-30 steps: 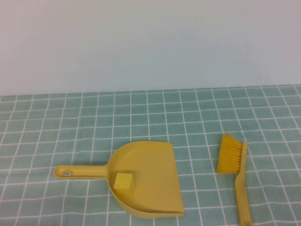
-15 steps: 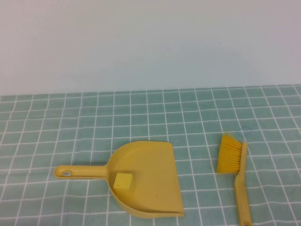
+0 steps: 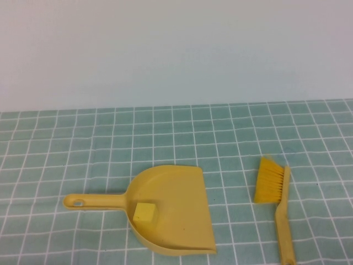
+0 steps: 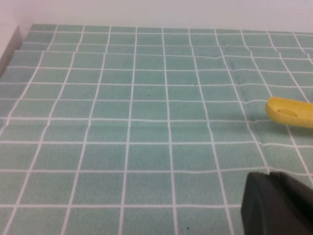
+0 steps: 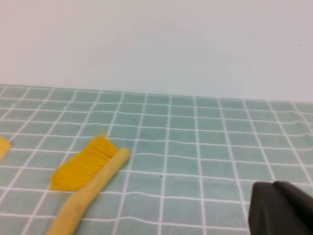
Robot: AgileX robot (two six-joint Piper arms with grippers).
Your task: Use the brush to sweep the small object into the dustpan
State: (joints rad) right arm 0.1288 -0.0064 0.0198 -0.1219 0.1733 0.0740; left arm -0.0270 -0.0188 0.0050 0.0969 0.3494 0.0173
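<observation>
**Observer:** Start at your claws. What state?

**Robot:** Left gripper (image 4: 274,182): black fingers pressed together, nothing between them, well above the green tiled cloth (image 4: 146,98). Right gripper (image 5: 276,191): also pressed together, holding nothing, over the same cloth. Neither shows in the high view.

**Observer:** Nearest thing to each?

**Robot:** Ahead of my left gripper, a little apart from it, the rounded end of the yellow plastic dustpan (image 3: 176,207)'s long handle, hole visible; not touching. Ahead of my right gripper and off to its side, apart from it, the yellow hand brush (image 3: 276,207) with orange-yellow bristles, lying flat on the cloth.

**Observer:** And the block?

**Robot:** The small pale-yellow sponge-like cube (image 3: 144,212) sits inside the dustpan's scoop, near the handle side. Beyond the left gripper, past the handle. The brush lies clear of the scoop's open edge, well away from the cube. Behind everything, a plain pale wall (image 3: 176,49).
</observation>
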